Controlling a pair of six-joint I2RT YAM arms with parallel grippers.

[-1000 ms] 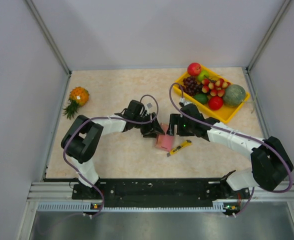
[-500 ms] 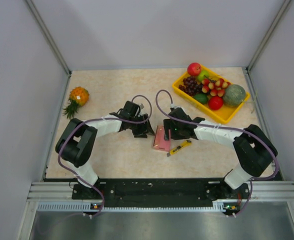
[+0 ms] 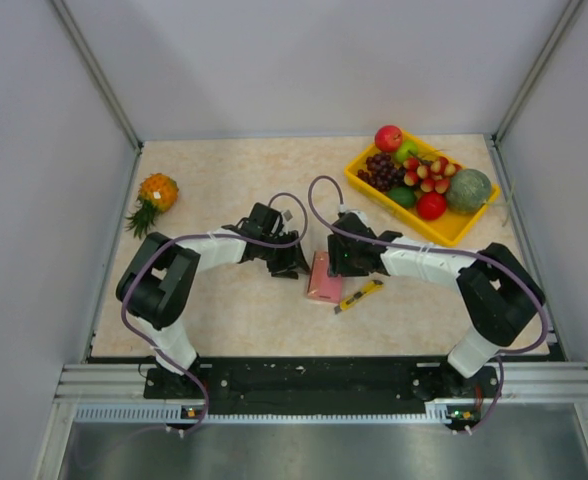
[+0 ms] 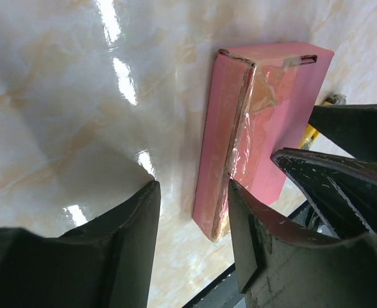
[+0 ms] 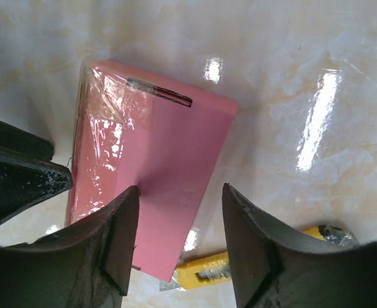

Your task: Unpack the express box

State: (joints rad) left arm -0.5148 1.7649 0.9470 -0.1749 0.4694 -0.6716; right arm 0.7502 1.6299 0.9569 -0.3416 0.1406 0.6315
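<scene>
1. My left tool (image 4: 192,189) has its two fingers parted, with nothing clamped between them. It sits low along one long side of the box, and a strip of bare table shows between its outer finger and the cardboard.
2. My right tool (image 5: 181,191) also stands parted, low over the other side of the box. One finger overlaps the pink top and the other hangs past the box's edge, over the table. I cannot tell whether either finger touches the cardboard.
3. The two tools face each other across the box, so each wrist view catches the black fingers of the opposite tool at its edge.
4. The express box (image 3: 324,278) lies flat on the table (image 3: 224,180), near the middle and directly between my tools. Wrinkled clear tape (image 4: 256,109) covers part of its top and folds over one long edge. A short dark slit shows at one end of the top.
5. A yellow utility knife (image 3: 359,296) lies on the table just beside the box's near right corner. I cannot tell whether the two touch.
6. A yellow tray (image 3: 452,228) sits at the far right corner of the table, well apart from the box. It holds a red apple (image 3: 388,138), dark grapes (image 3: 379,170), a green melon (image 3: 469,188) and other fruit.
7. A pineapple (image 3: 154,195) lies on its side toward the far left of the table.
</scene>
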